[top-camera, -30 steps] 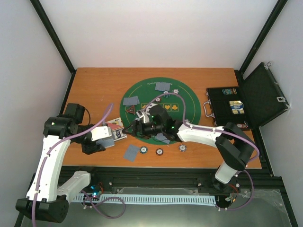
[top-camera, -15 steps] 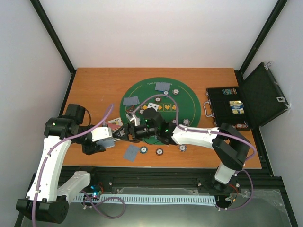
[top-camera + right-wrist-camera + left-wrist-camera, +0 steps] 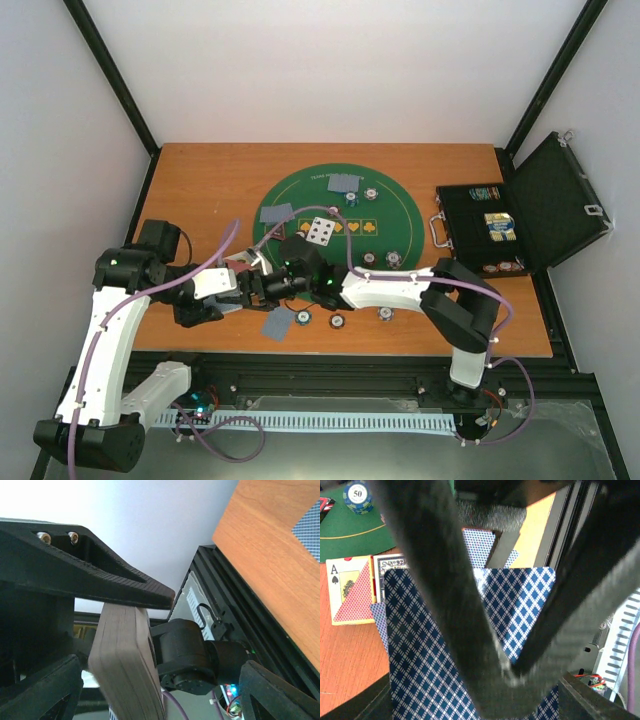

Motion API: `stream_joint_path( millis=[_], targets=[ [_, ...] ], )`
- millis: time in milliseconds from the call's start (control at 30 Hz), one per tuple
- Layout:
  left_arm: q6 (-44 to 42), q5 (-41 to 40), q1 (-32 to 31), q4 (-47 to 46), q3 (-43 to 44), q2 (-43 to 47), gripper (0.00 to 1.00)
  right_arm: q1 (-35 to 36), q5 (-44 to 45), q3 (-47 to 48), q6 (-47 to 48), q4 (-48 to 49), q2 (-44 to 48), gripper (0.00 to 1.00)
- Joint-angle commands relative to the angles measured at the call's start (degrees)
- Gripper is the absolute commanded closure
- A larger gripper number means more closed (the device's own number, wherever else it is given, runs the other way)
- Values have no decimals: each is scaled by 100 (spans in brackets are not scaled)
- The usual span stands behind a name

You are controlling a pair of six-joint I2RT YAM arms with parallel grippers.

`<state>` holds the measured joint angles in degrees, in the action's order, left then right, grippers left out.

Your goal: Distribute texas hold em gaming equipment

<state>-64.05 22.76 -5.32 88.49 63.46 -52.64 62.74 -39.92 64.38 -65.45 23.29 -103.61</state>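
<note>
We see a brown wooden tabletop (image 3: 200,170) closed in by plain white walls (image 3: 330,70) at the back and both sides. Black frame posts (image 3: 112,80) slant up from its far corners, and a black metal rail (image 3: 340,372) runs along its near edge. The light is bright and even, with soft shadows.

The right pincer (image 3: 512,672) fills the view, its dark frame forming a V, in front of blue-checked playing cards (image 3: 420,645) clamped in the left pincer. To the left an ace of spades (image 3: 351,590) lies on the orange counter (image 3: 345,670). Farther off, a blue chip (image 3: 357,496) sits on green felt (image 3: 350,535).
</note>
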Motion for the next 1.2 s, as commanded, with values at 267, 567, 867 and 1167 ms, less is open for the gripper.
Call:
stream_joint_path(
  millis=[267,567,867,1167],
  targets=[
    [77,148,-14,4,134,30,99,49,-271,493,-273,383,-831,17],
    [87,181,-17,30,218,26,99,-289,-194,-187,-253,471,-619,27],
    [62,186,-15,15,194,55,99,-391,-46,-405,34,88,-163,37],
    [37,152,-14,-7,139,78,99,-469,22,-374,202,-196,114,55]
  ],
)
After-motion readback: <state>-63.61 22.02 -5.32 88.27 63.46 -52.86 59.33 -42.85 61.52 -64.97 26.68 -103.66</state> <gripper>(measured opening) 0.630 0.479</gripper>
